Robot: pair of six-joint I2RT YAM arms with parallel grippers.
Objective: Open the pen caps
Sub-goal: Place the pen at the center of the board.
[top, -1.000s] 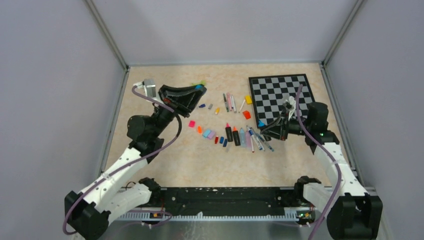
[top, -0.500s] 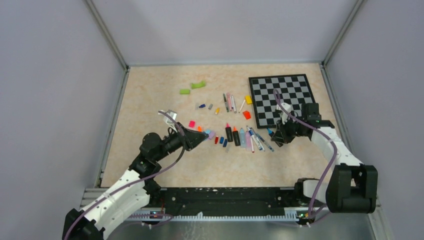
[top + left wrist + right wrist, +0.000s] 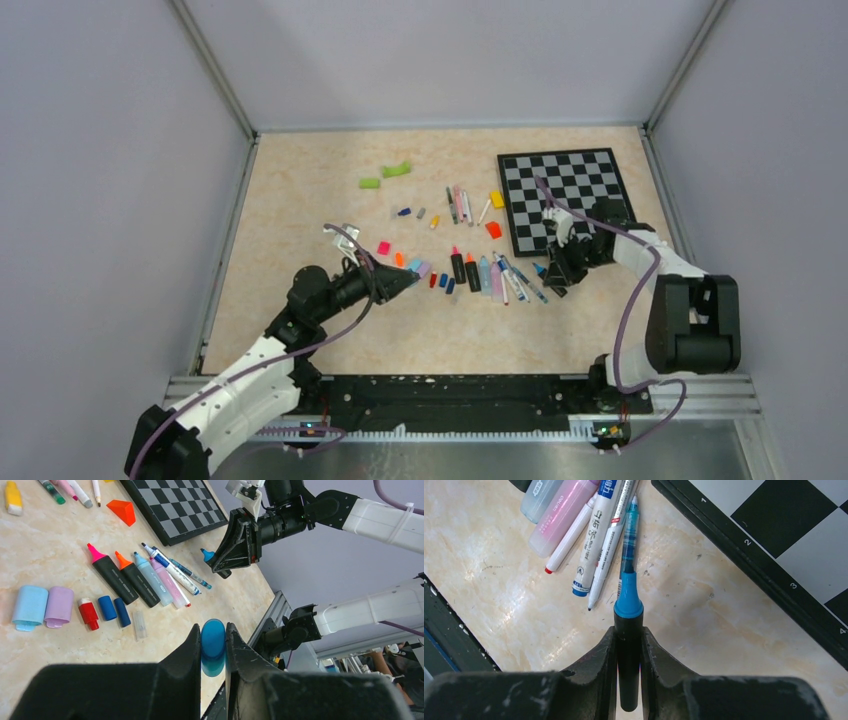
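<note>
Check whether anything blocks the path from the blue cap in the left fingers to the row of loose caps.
Nothing visible does. The left gripper holds the blue cap well above the row of loose caps, with only open air between.

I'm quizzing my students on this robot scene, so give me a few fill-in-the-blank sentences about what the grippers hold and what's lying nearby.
1. The left gripper is shut on a ___ cap.
2. The marker pinched in the right gripper has a ___ barrel and a blue tip.
3. The chessboard lies on the ___ arm's side.
4. Two black highlighters lie side by side; one has a pink tip, the other an ___ tip.
Missing words: blue; black; right; orange.
</note>
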